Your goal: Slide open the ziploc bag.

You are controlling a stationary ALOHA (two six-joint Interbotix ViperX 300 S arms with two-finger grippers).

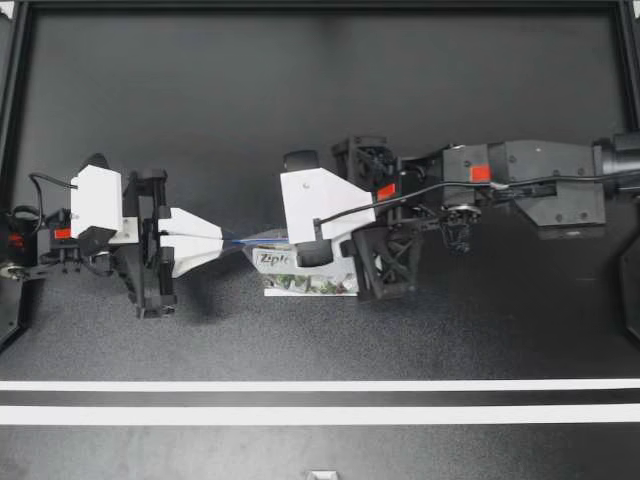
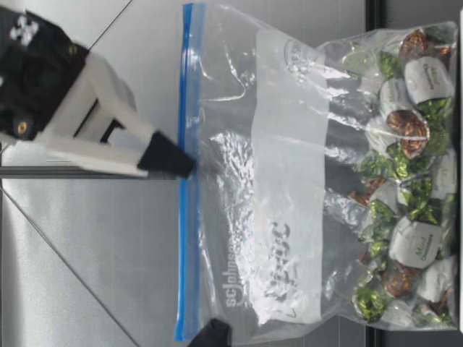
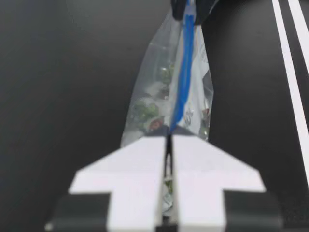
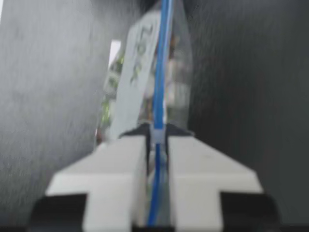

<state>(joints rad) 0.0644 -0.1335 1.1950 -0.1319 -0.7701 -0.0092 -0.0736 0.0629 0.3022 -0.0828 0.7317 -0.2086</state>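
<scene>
So the ziploc bag [image 2: 289, 144] is standing upright, wrapped candies [image 2: 409, 144] heaped in the bottom, blue zip strip [image 2: 189, 79] along the top. My right gripper [image 2: 173, 165] has its black tips pinched on the strip around midway; my left gripper [image 2: 211, 334] just peeks in at the strip's end.

Bench [image 1: 300, 100]: matte black top, raised black rim [image 1: 320, 5], two white stripes [image 1: 320, 385] along one edge; grey panelled wall [image 2: 87, 275] behind.

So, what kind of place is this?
Probably a robotics lab bench: a dark framed table with white tape lines, and my left gripper and right gripper both pinching a ziploc bag of wrapped candies.
</scene>
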